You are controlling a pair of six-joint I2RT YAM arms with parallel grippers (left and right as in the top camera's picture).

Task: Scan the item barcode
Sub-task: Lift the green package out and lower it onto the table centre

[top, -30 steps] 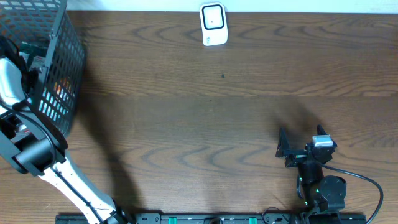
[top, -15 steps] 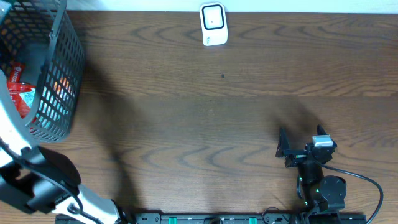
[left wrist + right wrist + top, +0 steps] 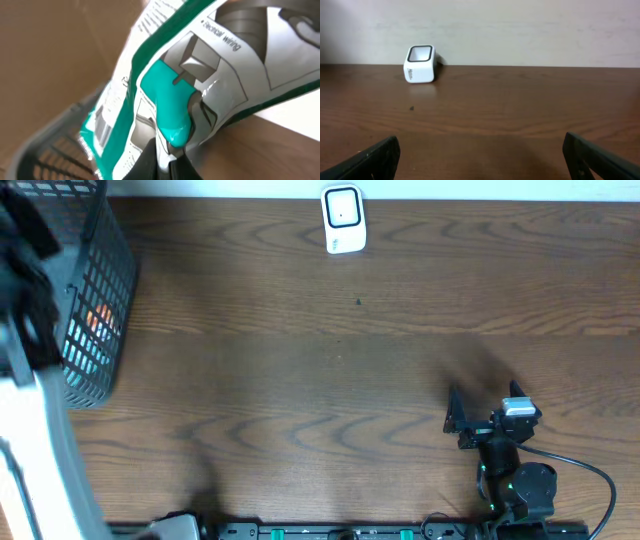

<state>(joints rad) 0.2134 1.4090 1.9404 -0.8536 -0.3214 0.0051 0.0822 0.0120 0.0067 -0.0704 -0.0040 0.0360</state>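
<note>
left gripper (image 3: 167, 161) clenched on lower edge of teal-white packet (image 3: 200, 75), held in air by black mesh basket (image 3: 100, 300) at tabletop (image 3: 300, 380) left edge. barcode (image 3: 103, 131) shows on packet's left side. right gripper (image 3: 484, 404) released, jaws wide, empty, near front right corner. white scanner (image 3: 342, 220) at back edge, centre.
</note>
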